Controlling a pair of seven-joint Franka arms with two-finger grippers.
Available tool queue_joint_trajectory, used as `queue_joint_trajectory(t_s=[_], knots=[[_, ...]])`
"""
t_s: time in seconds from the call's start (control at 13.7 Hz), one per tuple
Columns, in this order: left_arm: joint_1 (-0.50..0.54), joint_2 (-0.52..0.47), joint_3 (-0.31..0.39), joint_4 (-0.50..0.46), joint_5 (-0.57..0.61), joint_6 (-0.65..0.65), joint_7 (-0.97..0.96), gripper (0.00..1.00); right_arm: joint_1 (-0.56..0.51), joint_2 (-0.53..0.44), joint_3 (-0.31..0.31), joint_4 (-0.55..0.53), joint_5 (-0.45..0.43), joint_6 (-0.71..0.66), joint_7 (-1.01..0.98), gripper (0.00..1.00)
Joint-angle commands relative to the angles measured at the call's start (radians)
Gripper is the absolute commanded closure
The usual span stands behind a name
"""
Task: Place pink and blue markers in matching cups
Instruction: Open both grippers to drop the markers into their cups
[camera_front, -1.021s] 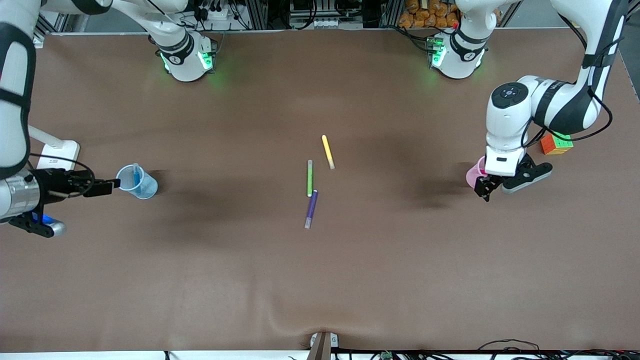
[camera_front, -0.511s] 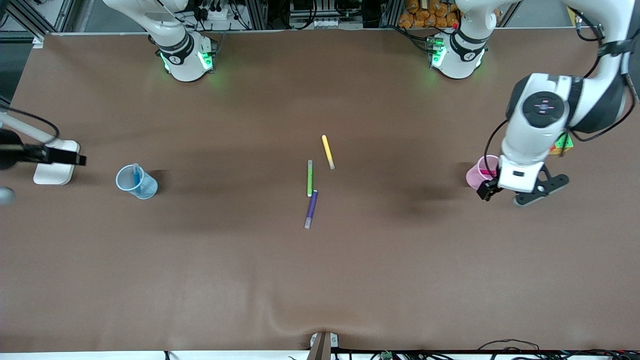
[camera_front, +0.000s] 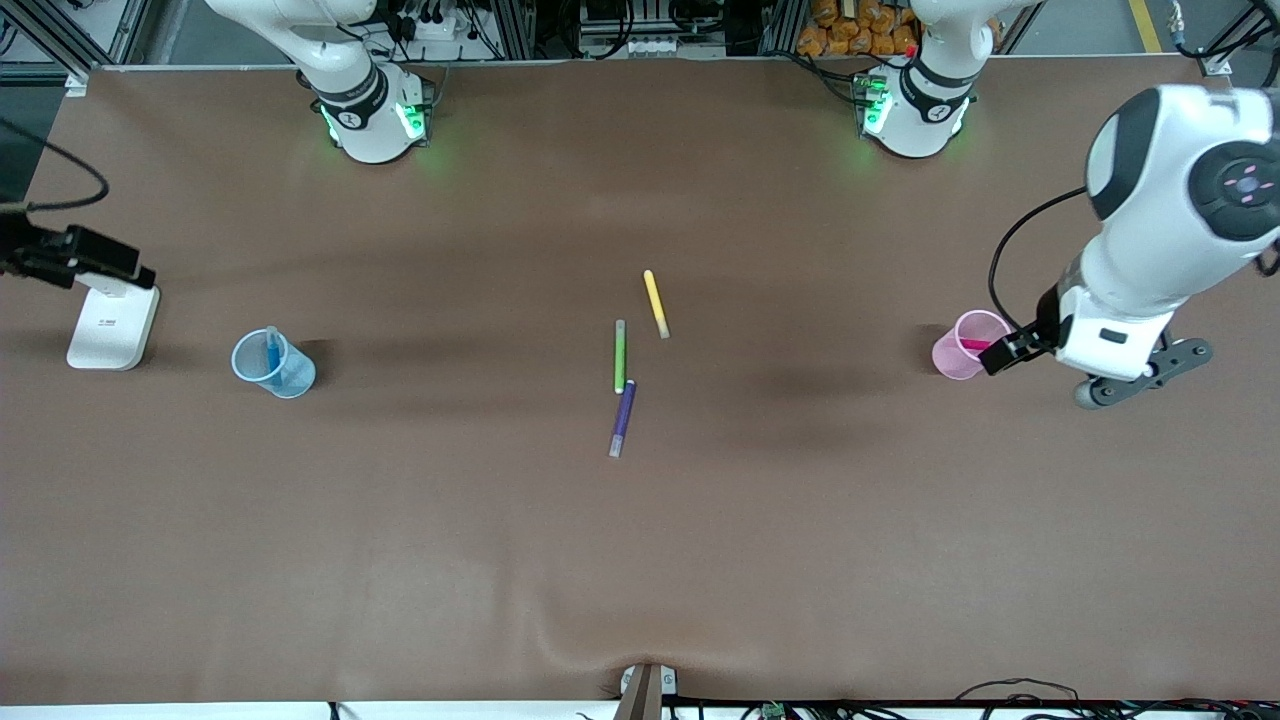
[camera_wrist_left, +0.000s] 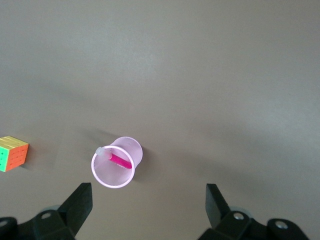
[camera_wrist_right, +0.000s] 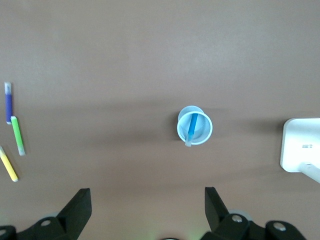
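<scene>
One cube (camera_wrist_left: 13, 153), left wrist view only

Blue marker (camera_front: 272, 352) leans inside the light blue cup (camera_front: 285, 375) near the right arm's tabletop end; pink marker (camera_front: 975, 344) in the pink cup (camera_front: 955, 358) near the left arm's end

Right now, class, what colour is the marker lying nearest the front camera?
Purple marker, with a pale cap; clearest in the front view.

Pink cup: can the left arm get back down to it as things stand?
Probably yes. The left tool hangs open above the pink cup, which holds the pink marker; nothing lies between them, and the cube sits apart from the cup.
</scene>
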Motion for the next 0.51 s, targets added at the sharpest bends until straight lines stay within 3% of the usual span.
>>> queue_joint_trajectory(t_s=[0.0, 0.29, 0.44], knots=[[0.009, 0.009, -0.039, 0.072, -0.022, -0.088, 0.019, 0.00, 0.064, -0.068, 0.000, -0.081, -0.070, 0.028, -0.003, 0.00], [0.008, -0.007, -0.065, 0.140, -0.022, -0.165, 0.021, 0.00, 0.060, -0.059, -0.003, -0.067, -0.083, 0.026, -0.007, 0.00], [0.009, -0.014, -0.082, 0.160, -0.053, -0.187, 0.021, 0.00, 0.046, -0.021, -0.009, -0.002, -0.069, 0.006, -0.006, 0.00]])
